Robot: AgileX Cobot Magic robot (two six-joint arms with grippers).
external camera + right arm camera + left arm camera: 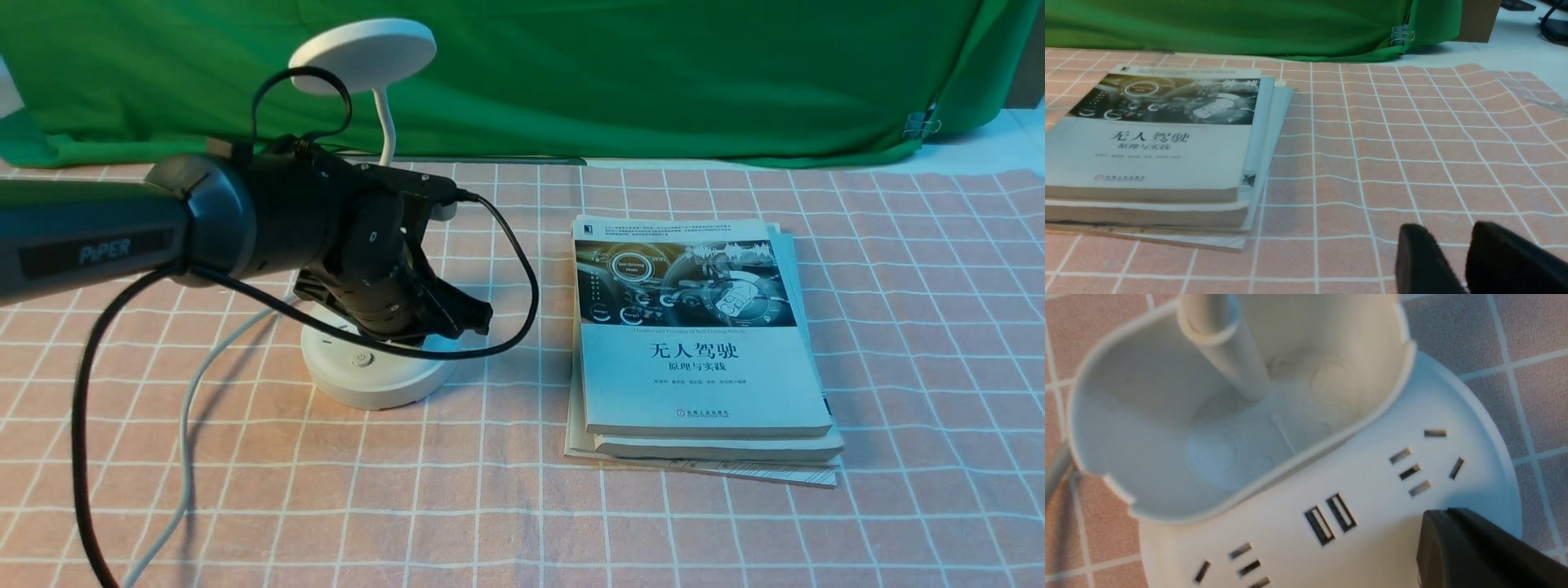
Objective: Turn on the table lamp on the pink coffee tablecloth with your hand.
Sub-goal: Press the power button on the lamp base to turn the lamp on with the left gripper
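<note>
The white table lamp stands on the left side of the pink checked tablecloth, its base partly hidden by the left hand reaching over it. The left hand's fingers look pressed together above the base; whether they touch it, I cannot tell. A black cable loops in front of the base. Right of the lamp, well apart, lies a stack of books, with a green cloth behind. The right hand's fingers are slightly spread.
</note>
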